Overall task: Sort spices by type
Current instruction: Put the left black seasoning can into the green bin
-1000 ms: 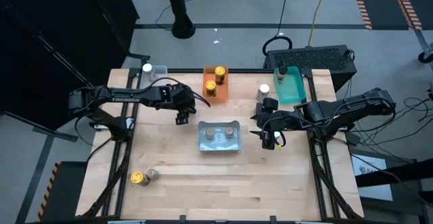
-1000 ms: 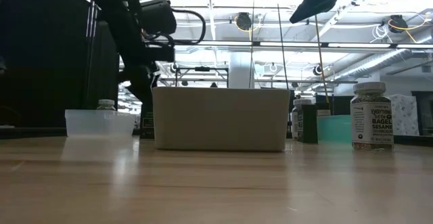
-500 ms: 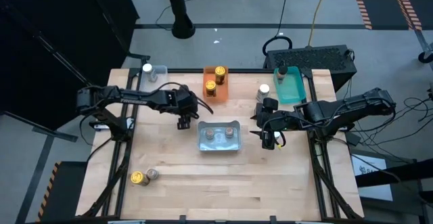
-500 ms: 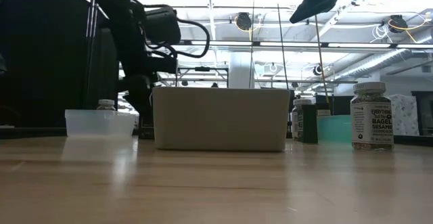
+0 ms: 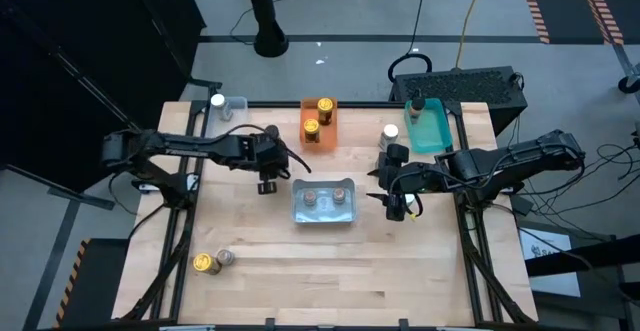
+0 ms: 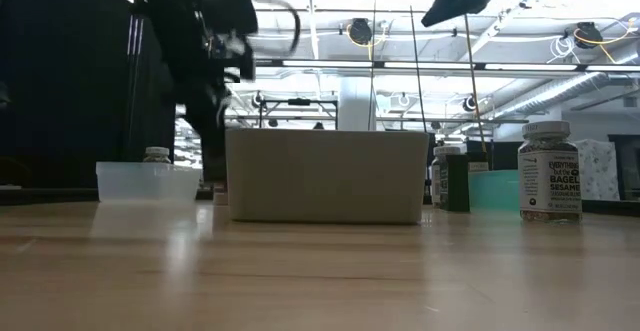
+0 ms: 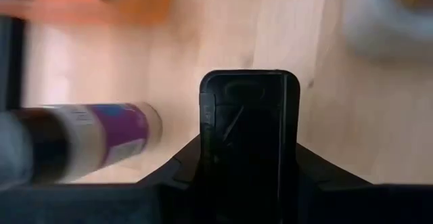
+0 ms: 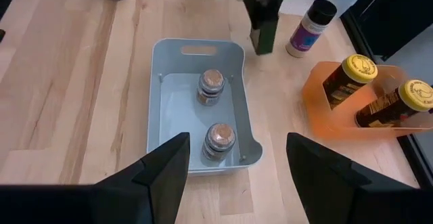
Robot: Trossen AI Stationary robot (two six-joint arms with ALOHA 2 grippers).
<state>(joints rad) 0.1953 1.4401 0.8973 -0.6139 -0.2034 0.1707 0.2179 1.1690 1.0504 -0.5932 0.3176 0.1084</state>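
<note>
1. Step in hand: pickup of a dark green-and-black spice container. A black-lidded, purple-labelled spice jar (image 8: pixel 308 28) stands on the worktop left of the grey bin (image 8: pixel 157 102) and left of the orange bin (image 8: pixel 318 112).
2. Left gripper (image 5: pixel 265 181) is a little above the worktop, apart from that jar. The jar shows just beside one dark finger, not clearly between the two, so I cannot tell whether it is grasped or missed.
3. Right gripper (image 5: pixel 393 205) hangs right of the grey bin, fingers spread, nothing in them; it looks to be waiting.
4. Sorted so far: two brown-lidded jars in the grey bin, two yellow-lidded in the orange. A gold-lidded jar (image 5: pixel 204 262) and its neighbour sit loose near-left.
5. Next, my call: carry the held container over to the right gripper by the grey bin, and leave the purple-labelled jar where it stands.
6. Readable text: only the jar (image 6: pixel 549 171) at right in the low view, "BAGEL SESAME". The purple label is illegible.
</note>
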